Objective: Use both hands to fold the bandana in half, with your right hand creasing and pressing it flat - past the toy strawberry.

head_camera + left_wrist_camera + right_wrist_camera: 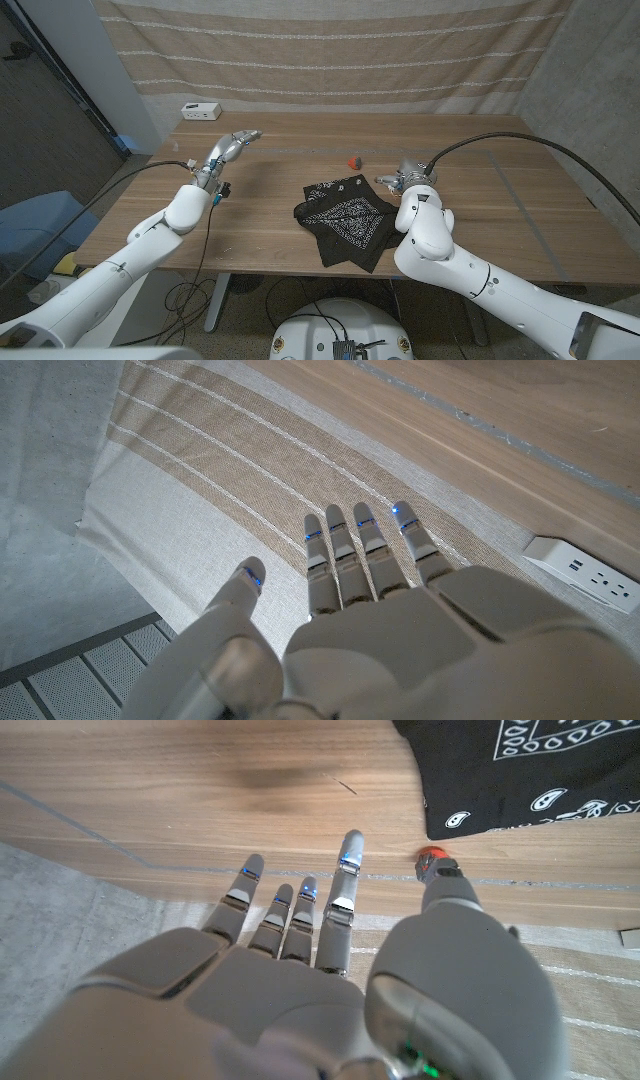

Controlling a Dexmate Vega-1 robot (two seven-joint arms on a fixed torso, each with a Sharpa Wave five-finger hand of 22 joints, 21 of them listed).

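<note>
Wood surface [480,215] | bandana [345,220] folded, strawberry [352,160] beyond | left hand [228,149], right hand [408,176] both spread, empty, clear of cloth

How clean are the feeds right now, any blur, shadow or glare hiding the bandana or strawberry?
Head view: even light, bandana and toy strawberry sharp. Right wrist view: right hand close and soft, a dark shadow smudge on the table, thumb half hiding the strawberry. Left wrist view: left hand slightly blurred, no glare.
</note>
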